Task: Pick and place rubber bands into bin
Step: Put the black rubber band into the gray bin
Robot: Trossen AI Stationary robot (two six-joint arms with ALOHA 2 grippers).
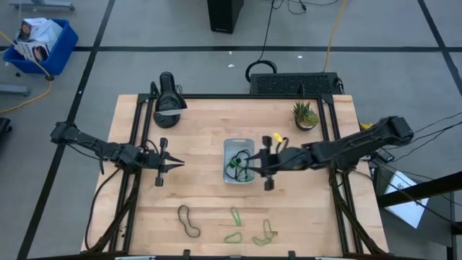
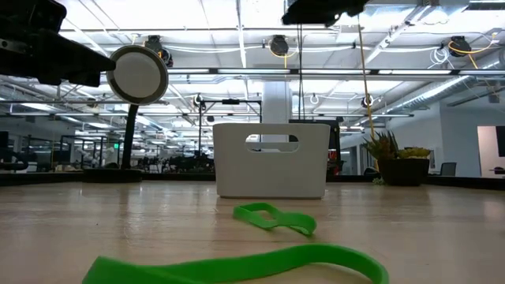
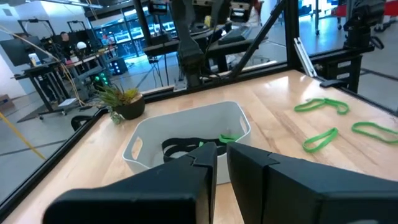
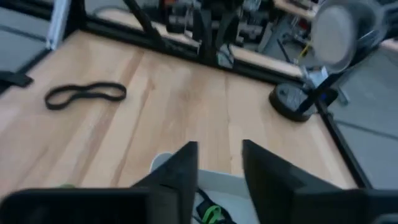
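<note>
The bin [image 1: 239, 146] stands mid-table, with dark and green rubber bands inside [image 3: 181, 148]. My right gripper [image 1: 250, 165] hovers over the bin's right part, open and empty; its wrist view [image 4: 219, 146] shows the bin's rim [image 4: 160, 163] and a green band [image 4: 211, 214] below the fingers. My left gripper [image 1: 180, 165] is slightly open and empty, above the table left of the bin [image 3: 186, 127]. A dark band [image 1: 189, 220] and three green bands [image 1: 236, 215] [image 1: 232, 237] [image 1: 265, 232] lie flat near the table's near edge.
A potted plant [image 1: 306, 115] stands at the far right. A black stand with a round head [image 1: 170, 101] stands at the far left. A blue crate [image 1: 40, 43] sits on the floor beyond the table. Bare wood lies between the bin and the loose bands.
</note>
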